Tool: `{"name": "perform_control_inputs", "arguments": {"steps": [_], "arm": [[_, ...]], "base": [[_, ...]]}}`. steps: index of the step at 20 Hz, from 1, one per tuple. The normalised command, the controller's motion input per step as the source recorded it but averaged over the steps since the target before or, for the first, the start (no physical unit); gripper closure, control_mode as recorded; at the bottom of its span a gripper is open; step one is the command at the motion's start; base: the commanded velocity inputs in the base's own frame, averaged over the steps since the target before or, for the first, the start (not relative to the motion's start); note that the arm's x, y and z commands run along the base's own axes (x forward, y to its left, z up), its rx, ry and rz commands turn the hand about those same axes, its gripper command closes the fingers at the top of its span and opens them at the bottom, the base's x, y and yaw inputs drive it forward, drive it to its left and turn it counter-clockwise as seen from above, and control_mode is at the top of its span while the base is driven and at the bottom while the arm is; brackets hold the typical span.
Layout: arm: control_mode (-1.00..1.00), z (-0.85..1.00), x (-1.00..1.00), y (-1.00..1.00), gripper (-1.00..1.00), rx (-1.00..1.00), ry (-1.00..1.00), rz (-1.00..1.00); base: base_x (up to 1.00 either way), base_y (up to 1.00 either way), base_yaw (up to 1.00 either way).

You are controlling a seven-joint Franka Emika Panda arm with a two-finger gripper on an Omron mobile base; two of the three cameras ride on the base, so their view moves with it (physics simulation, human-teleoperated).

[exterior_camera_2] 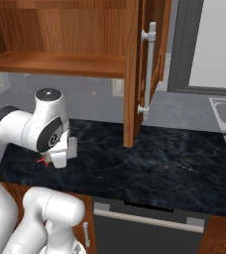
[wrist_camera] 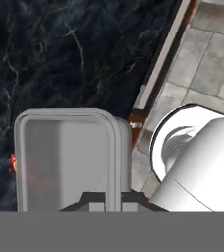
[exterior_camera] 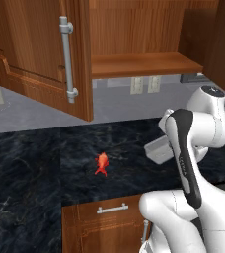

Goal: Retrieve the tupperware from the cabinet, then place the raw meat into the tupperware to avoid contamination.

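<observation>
Pincer (wrist_camera: 113, 199) is clenching the tupperware (wrist_camera: 70, 157) rim, carrying it above the bench (exterior_camera: 30, 163); meat (exterior_camera: 101, 163) is lying a short way left of the tupperware, long axis upright in left base view.

Even, soft rendered light; faint shadows under cabinet (exterior_camera: 134, 29); slight overall blur; no glare.

No text, label, brand, number or sign can be read on the cabinet (exterior_camera: 45, 59), the tupperware (wrist_camera: 67, 157) or the tabletop (exterior_camera: 30, 168).
</observation>
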Motion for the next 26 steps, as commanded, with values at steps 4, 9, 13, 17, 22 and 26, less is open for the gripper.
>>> {"name": "perform_control_inputs", "arguments": {"steps": [4,9,13,17,22,26], "arm": [[-1.00,-0.36,0.28,-0.05,1.00,0.02,-0.02,0.04],[-1.00,-0.34,0.25,0.00,1.00,0.05,-0.05,0.06],[-1.00,-0.28,0.24,0.00,1.00,0.03,-0.05,0.05],[-1.00,-0.16,0.32,0.00,1.00,0.00,-0.01,0.01],[-1.00,-0.15,0.35,0.01,1.00,0.00,0.00,0.00],[-1.00,-0.07,0.32,0.00,1.00,-0.01,0.03,0.00]], "base": [[0.00,0.00,0.00],[0.00,0.00,0.00],[0.00,0.00,0.00],[0.00,0.00,0.00],[0.00,0.00,0.00],[0.00,0.00,0.00]]}}
